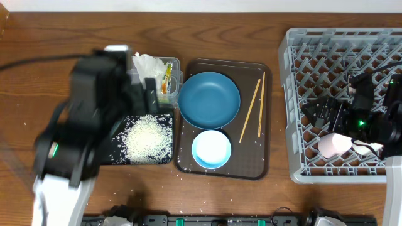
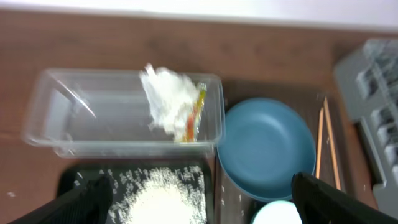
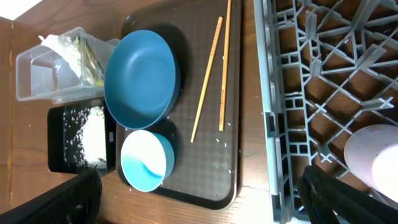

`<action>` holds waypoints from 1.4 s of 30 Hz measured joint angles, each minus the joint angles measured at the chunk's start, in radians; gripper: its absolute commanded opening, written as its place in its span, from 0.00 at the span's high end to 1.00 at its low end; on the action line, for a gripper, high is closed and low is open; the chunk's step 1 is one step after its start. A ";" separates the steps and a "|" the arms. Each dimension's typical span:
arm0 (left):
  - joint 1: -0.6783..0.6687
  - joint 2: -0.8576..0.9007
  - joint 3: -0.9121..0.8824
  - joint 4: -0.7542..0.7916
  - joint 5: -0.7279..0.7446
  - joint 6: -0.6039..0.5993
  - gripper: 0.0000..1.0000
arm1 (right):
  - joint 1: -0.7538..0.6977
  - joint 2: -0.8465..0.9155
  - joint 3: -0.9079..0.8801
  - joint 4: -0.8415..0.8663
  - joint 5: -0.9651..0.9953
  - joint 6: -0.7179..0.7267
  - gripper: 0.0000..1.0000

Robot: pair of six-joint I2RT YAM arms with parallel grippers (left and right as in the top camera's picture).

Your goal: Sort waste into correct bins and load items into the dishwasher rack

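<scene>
The crumpled tissue (image 1: 147, 64) and snack wrapper (image 1: 166, 78) lie in the clear tub (image 1: 174, 70). Rice (image 1: 148, 139) is piled in the black tray (image 1: 164, 157). The blue plate (image 1: 209, 99), white bowl (image 1: 211, 149) and two chopsticks (image 1: 251, 111) sit on the brown tray (image 1: 264, 166). The pink cup (image 1: 333, 145) lies in the grey rack (image 1: 295, 113), with a white piece (image 1: 367, 149) beside it, partly hidden. My left gripper (image 2: 202, 205) is open and empty above the rice (image 2: 165, 199), near the tub (image 2: 62, 118). My right gripper (image 3: 208, 202) is open and empty over the rack's left edge (image 3: 273, 124).
The rack fills the right side of the table. A few stray rice grains lie on the brown tray and on the wood near the front edge. My left arm (image 1: 88, 119) covers the table's left part and hides part of the tub and black tray.
</scene>
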 measured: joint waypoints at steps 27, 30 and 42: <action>0.035 -1.038 -1.050 0.427 -0.034 0.019 0.05 | 0.000 -0.001 0.000 0.000 -0.001 -0.001 0.01; 0.035 -1.075 -1.127 0.468 -0.034 0.019 0.05 | 0.000 -0.001 0.000 0.000 -0.001 -0.001 0.01; 0.035 -1.081 -1.358 0.778 -0.033 0.019 0.05 | 0.000 -0.001 0.000 -0.002 -0.002 -0.001 0.01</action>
